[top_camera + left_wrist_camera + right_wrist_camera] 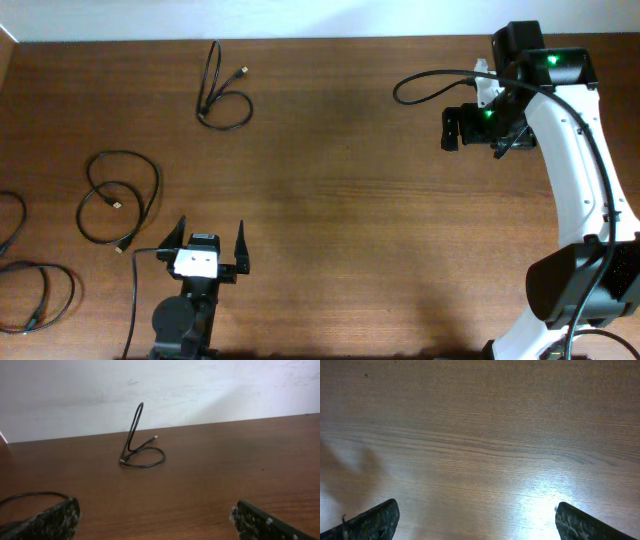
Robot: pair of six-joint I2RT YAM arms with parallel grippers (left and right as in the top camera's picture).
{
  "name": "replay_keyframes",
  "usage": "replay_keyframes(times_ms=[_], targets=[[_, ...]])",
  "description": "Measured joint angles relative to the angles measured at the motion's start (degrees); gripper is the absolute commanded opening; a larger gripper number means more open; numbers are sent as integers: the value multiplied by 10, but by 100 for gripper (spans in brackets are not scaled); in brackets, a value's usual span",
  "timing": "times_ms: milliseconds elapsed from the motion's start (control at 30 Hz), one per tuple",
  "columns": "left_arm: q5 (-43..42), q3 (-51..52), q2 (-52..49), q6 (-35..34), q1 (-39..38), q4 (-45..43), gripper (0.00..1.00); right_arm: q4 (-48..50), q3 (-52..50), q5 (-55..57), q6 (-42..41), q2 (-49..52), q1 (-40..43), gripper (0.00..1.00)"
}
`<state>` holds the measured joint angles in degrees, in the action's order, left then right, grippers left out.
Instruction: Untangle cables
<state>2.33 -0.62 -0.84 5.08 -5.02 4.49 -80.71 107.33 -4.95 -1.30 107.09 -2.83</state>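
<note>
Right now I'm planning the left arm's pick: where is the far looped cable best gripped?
Grip the cable at its raised arch, left gripper descending from above, straddling it: the arch stands off the table, while its loop lies flat.

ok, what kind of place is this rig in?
Probably a lab test bench: wooden table against a plain white wall, left arm and right arm at it, only loose cables laid out.
</note>
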Motion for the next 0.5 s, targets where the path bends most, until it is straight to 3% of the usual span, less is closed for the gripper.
replay_keyframes(times_ms=[500], targets=[[-2,0,0,1,3,0,99,0,0,0,0,0,0,99]])
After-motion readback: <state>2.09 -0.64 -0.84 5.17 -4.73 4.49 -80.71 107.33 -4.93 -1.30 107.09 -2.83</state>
